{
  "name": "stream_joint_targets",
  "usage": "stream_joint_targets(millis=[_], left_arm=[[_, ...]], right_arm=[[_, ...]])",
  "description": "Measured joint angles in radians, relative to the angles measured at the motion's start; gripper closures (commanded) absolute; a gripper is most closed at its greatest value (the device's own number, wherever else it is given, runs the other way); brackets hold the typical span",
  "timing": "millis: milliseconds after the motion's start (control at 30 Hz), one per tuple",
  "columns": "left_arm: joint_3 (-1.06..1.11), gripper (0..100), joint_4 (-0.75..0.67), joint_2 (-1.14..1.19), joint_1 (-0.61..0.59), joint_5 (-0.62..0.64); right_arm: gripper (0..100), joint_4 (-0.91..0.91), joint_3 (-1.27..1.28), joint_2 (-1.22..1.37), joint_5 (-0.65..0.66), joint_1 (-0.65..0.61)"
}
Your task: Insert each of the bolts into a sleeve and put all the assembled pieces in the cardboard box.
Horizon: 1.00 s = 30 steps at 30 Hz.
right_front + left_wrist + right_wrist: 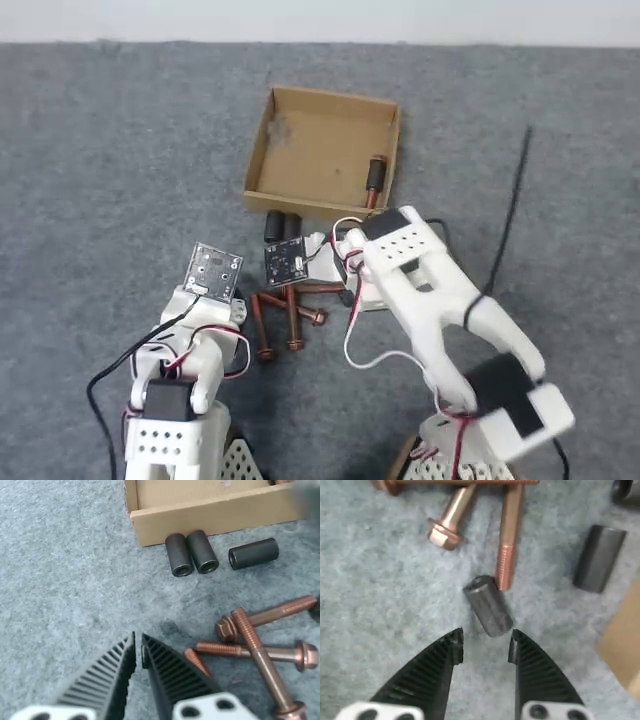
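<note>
Since the sleeve (487, 605) looks stiff and rollable, it is best taken mid-barrel by the right gripper (486, 639), jaws parted, empty.

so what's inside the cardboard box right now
The cardboard box holds one dark sleeve with a copper bolt end poking out, lying against a side wall. Other floor looks bare; the sleeve hides the bolt's shank.
</note>
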Motion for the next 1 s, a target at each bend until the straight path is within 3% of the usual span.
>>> stream_joint_targets(millis=[300,667,800,1000], left_arm=[[0.0,98,0.0,0.0,0.0,0.0],[0.0,98,0.0,0.0,0.0,0.0],[0.0,98,0.0,0.0,0.0,0.0],[0.0,98,0.0,0.0,0.0,0.0]], right_arm=[[91.2,-0.087,0.0,0.051,0.0,0.0],[88.8,-0.098,0.0,0.118,0.0,0.002],[98.8,-0.101,0.0,0.118,0.0,0.002],[99.1,-0.107,0.0,0.118,-0.026,0.006]])
